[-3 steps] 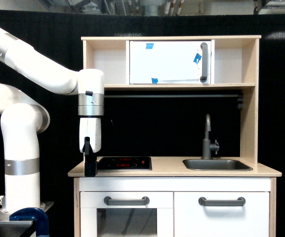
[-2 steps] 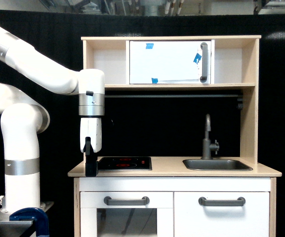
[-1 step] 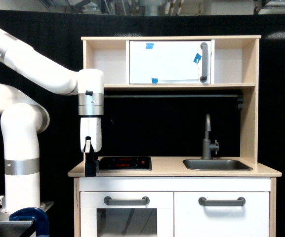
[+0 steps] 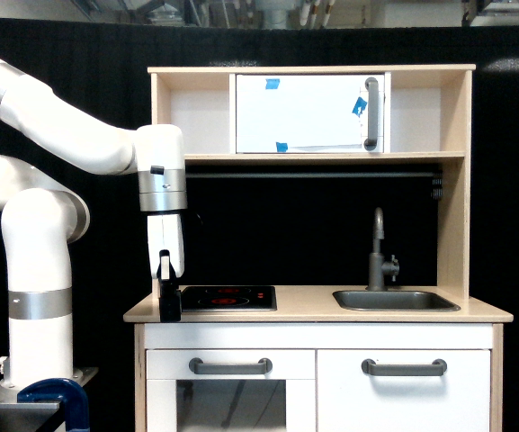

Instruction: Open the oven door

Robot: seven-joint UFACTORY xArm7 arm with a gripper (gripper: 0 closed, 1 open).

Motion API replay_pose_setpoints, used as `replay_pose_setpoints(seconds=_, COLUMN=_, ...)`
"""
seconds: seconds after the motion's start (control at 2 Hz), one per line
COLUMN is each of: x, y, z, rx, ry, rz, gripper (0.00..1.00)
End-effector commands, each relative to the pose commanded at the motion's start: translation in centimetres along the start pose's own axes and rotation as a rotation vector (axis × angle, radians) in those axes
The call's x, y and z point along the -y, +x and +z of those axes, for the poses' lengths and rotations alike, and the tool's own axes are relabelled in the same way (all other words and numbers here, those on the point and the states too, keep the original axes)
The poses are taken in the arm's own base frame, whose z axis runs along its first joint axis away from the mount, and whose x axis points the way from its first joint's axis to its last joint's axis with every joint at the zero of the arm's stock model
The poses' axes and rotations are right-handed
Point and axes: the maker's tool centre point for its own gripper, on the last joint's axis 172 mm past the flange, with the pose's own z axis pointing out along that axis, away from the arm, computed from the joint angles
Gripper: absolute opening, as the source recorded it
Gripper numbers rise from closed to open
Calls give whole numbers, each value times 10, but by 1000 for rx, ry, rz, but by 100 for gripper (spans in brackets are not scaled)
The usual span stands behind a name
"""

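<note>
- I see the oven door [image 4: 308, 113] shut below the counter, its grey handle [image 4: 371, 113] along its top edge.
- My gripper [image 4: 169, 307] hangs low at the countertop's [image 4: 313, 309] left end; whether its jaws are apart I cannot tell.
- Approach not begun, I judge: next I must descend and cross to that handle.

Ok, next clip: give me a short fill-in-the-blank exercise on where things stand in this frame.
1. The oven door below the counter is ____.
2. Its grey handle runs ____ along the door's edge.
3. The gripper hangs low beside the ____, at the counter's end on the exterior view's left.
4. The faucet stands behind the ____.

Missing words: closed; horizontally; stovetop; sink
</note>
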Motion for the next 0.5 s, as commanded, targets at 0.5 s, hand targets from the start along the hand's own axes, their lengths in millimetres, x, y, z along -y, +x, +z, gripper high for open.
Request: replay_pose_setpoints(seconds=0.5, x=-15, y=35, z=4, rx=-45, ry=26, rz=-184, gripper=100)
